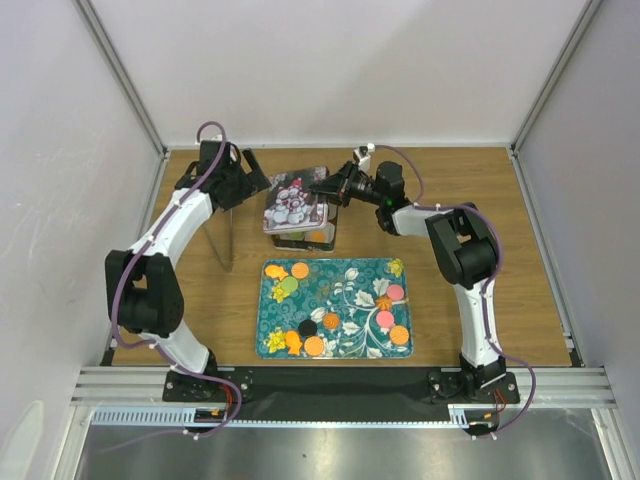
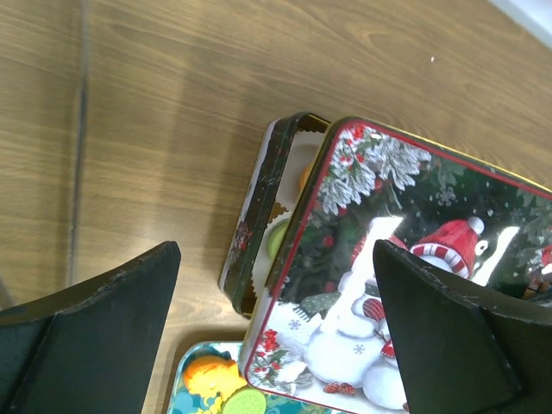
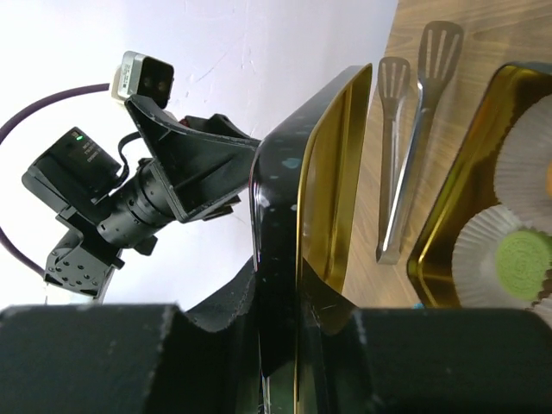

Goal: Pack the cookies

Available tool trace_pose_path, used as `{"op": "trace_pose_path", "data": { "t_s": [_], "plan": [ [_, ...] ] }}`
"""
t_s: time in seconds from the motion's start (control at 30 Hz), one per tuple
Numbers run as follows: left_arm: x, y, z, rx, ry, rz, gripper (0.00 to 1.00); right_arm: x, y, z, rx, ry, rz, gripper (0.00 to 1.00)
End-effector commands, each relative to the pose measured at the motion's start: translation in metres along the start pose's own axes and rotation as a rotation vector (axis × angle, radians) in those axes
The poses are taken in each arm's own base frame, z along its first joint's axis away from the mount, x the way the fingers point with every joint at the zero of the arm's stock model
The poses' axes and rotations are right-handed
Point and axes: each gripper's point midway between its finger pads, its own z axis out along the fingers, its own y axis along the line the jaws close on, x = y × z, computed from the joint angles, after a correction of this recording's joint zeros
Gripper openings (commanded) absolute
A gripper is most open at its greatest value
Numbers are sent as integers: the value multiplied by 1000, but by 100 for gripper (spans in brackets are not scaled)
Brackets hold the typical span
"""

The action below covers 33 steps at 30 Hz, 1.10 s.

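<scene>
The wooden worktop (image 1: 520, 250) carries everything. The biggest item on it is the teal flowered tray (image 1: 345, 290) in the middle, just in front of my two bases. Behind the tray, nearly touching its far edge, stands the cookie tin (image 1: 322, 238). Most of the tin's mouth is covered by its snowman lid (image 1: 295, 200), which my right claw holds tilted in the air above it, so one strip of the inside shows.

My right claw (image 1: 330, 185) is clamped on the lid's rim, with the dark edge running between the fingers in the wrist view. My left claw (image 1: 250, 175) hangs with its fingers wide apart and nothing between them, just off the lid's left side. A pair of metal tongs (image 1: 225, 240) lies on the bare wood to the left of the tin, and neither claw is touching it.

Inside the tin I can see white fluted paper cups (image 3: 479, 250). One holds a green cookie (image 3: 523, 256), and another shows a sliver of orange at the frame edge. The lid hides the rest of the inside.

The other cookies (image 1: 330, 321) lie scattered on the tray, orange, pink, black and green, in two loose groups left and right.

I judge the packing barely begun. A couple of discs are in cups and the bulk still has to be moved. I cannot tell whether the lid is coming off or going on, but it must clear the opening before more can go in.
</scene>
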Motion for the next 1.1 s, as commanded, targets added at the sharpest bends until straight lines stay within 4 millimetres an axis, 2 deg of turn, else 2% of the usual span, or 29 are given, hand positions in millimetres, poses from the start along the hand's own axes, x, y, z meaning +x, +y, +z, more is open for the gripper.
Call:
{"op": "trace_pose_path", "data": {
  "t_s": [0.0,0.07,0.27,0.4,0.6,0.8,1.07],
  "plan": [
    [3,-13,11,70,-7,38,100,-6,0,0,-61,-47,-22,0],
    [8,-14,14,90,2,39,100,-9,-12,-2,-48,-57,-15,0],
    [14,-27,19,175,-4,44,100,-13,-26,0,-45,-70,-18,0],
    [24,-26,28,170,24,50,99,-17,-43,-2,-26,-80,5,0],
    [36,-29,37,164,51,62,99,-21,-54,-8,-14,-88,16,0],
    [43,-23,45,125,75,64,98,-19,-66,-15,5,-90,39,0],
    [50,-21,52,74,99,91,98,-19,-69,-22,-11,-104,66,11]
  ]
}}
